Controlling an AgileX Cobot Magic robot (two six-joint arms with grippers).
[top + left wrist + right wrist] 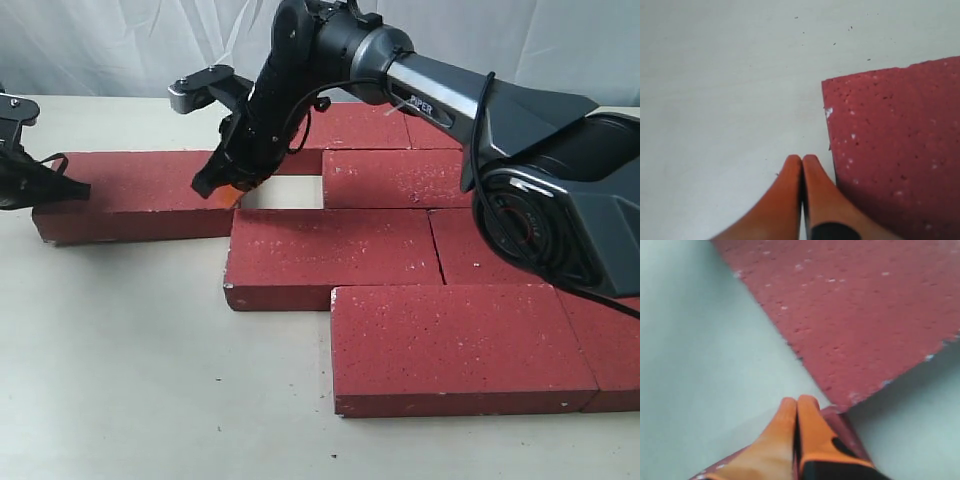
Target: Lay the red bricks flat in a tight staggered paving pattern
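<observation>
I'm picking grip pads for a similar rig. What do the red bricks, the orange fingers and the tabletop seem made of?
Red bricks: likely fired clay or concrete, matte and rough; pitted faces, white flecks, chipped edges. Orange fingers: smooth, evenly coloured, perhaps rubber or plastic; cannot tell which. Tabletop: pale, smooth, matte, maybe laminate or painted board.

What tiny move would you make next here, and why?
Probably push the leftmost brick toward the others with the shut left tool at its outer end. A bare patch of table separates it from the neighbouring brick in its row, so the pattern isn't tight. The shut right tool by that gap may have to lift clear.
</observation>
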